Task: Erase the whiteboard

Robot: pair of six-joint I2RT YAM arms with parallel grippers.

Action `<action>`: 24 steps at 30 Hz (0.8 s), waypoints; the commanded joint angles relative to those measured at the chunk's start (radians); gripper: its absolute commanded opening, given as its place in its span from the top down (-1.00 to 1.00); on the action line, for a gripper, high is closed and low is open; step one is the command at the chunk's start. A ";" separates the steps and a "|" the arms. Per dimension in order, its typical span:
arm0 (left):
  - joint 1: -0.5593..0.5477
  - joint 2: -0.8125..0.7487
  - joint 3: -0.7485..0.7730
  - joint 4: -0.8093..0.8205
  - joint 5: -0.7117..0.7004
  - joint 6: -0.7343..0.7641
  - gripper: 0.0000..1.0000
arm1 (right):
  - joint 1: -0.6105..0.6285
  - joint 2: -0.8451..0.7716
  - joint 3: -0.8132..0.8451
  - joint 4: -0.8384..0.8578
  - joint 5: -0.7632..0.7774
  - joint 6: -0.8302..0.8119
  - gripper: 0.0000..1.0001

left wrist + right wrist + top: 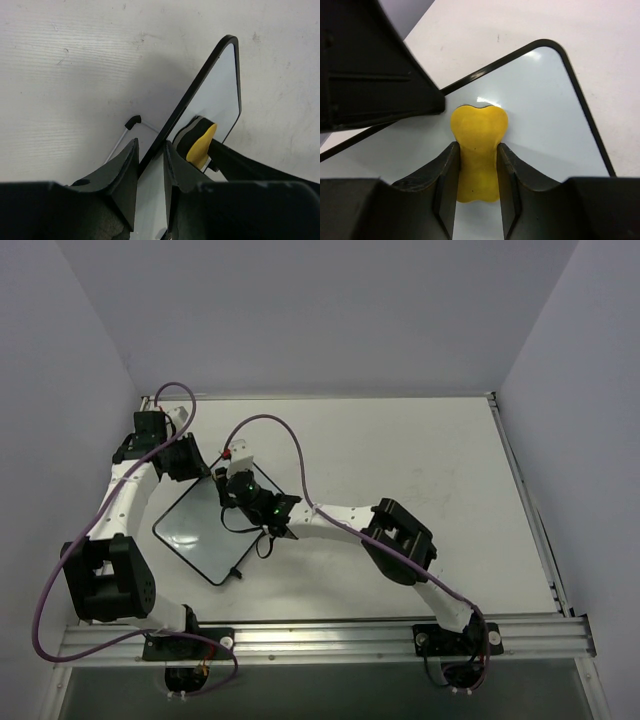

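Note:
The whiteboard (195,530) rests on the table left of centre; its glossy face (545,115) shows no writing in the part I see. My left gripper (207,472) is at the board's far corner. In the left wrist view that gripper (151,145) is shut on the whiteboard's (220,90) black-framed edge. My right gripper (238,492) is over the far part of the board. It (477,146) is shut on a yellow block (479,125), pinched at its waist and pressed against the white face. The yellow block (202,142) also shows in the left wrist view.
A small black foot (237,570) sticks out at the board's near edge. Purple cables (290,435) loop above the arms. A metal rail (330,638) runs along the table's near edge, and walls close in the left, back and right sides.

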 commanded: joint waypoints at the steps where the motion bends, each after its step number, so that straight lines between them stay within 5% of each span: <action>1: -0.030 -0.016 -0.015 -0.108 0.061 -0.047 0.95 | -0.055 0.050 -0.041 -0.147 0.070 -0.014 1.00; 24: -0.028 -0.015 -0.012 -0.108 0.062 -0.046 0.95 | 0.170 0.039 0.082 -0.187 0.053 -0.098 1.00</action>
